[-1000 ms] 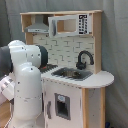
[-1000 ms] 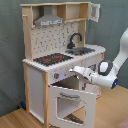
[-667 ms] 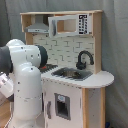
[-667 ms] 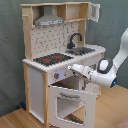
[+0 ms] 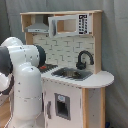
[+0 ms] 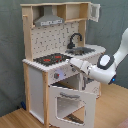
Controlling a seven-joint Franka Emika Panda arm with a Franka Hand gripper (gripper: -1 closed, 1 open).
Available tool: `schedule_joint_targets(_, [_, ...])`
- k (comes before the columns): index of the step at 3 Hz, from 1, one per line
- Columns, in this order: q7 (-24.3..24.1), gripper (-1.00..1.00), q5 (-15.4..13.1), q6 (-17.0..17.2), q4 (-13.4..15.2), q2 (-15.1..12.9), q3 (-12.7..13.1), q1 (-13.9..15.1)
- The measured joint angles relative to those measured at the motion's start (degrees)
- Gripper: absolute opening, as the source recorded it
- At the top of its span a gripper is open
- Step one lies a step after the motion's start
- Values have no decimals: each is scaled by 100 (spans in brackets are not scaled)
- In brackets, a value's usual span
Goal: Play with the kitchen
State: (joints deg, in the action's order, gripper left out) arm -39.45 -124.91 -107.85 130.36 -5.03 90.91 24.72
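The kitchen (image 6: 45,75) is a tall white and light-wood toy with a red-ringed black hob (image 6: 50,59), a black faucet (image 6: 75,39), a grey sink (image 6: 83,50) and a grey hood (image 6: 48,21). Its windowed oven door (image 6: 70,102) hangs open, tilted outward. In the second exterior view my gripper (image 6: 72,62) reaches in from the right and sits at the counter's front edge, just right of the hob and above the open door. In the first exterior view the kitchen (image 5: 75,95), faucet (image 5: 84,59) and sink (image 5: 73,74) show, but my arm's white body (image 5: 22,80) hides the gripper and most of the hob.
A tile-patterned back (image 6: 52,40) rises behind the hob. An upper cabinet with a microwave-style door (image 5: 70,25) sits at the top. Grey curtain (image 6: 10,55) hangs behind the kitchen, on a wooden floor (image 6: 112,107).
In the second exterior view the gripper has risen and shifted slightly left, from beside the open oven door up to the counter's front edge. The oven door stays open.
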Motion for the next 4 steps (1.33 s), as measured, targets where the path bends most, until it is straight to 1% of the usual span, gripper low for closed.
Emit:
schedule_joint_targets(1, [373,100,-100,108,-395,25,113,0])
schedule_joint_targets(2, [675,100,-283,114,-846,86,133,0])
schedule_joint_targets(3, [1000,100,-492,193,-1315,192,186,0])
schedule_joint_targets(4, [1372,100,-635,593,-1596,373,276,0])
